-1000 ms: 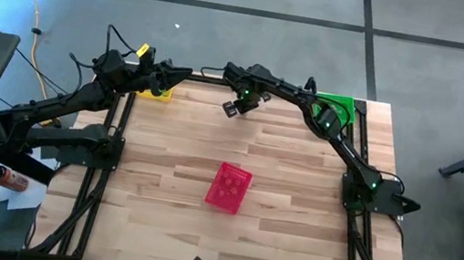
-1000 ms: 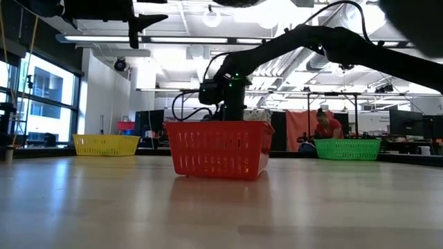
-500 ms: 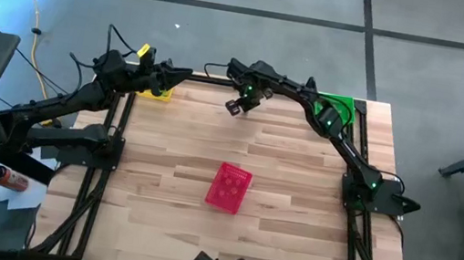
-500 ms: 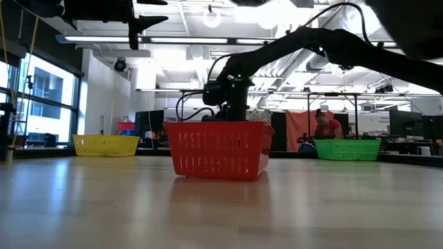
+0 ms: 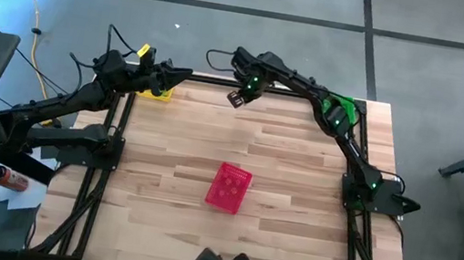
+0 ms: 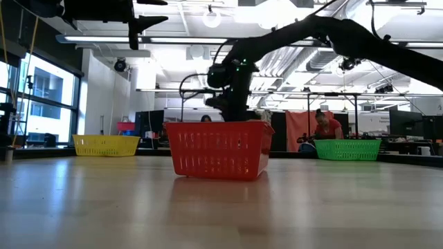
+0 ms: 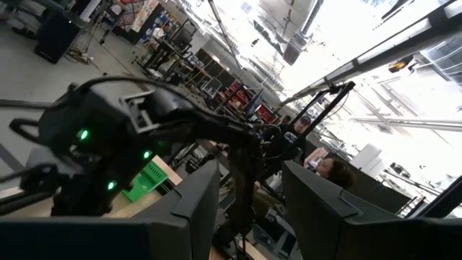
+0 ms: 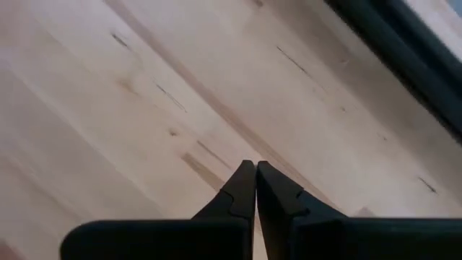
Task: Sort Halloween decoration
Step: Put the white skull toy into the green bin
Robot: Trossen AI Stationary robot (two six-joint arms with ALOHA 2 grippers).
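Note:
A pink mesh basket (image 5: 228, 187) stands on its base at mid-table and looks red in the low view (image 6: 218, 149). No tiny trinket shows plainly in any view. My right gripper (image 5: 236, 99) hangs shut above bare wood near the middle of the far edge, fingers pointing down (image 8: 254, 173), with nothing between them. It is behind the basket in the low view (image 6: 234, 104). My left gripper (image 5: 180, 73) is open and held level in the air by the yellow basket (image 5: 156, 93) at the far left corner; its two fingers (image 7: 195, 209) frame the right arm.
A green basket (image 5: 345, 104) sits at the far right corner, partly under my right arm; the low view shows it (image 6: 347, 149) and the yellow one (image 6: 106, 144) on the far edge. Bare wood surrounds the pink basket. A person sits in the room beyond (image 6: 325, 124).
My right gripper has risen and moved toward the table's far edge, and has closed. The baskets and my left arm have kept still.

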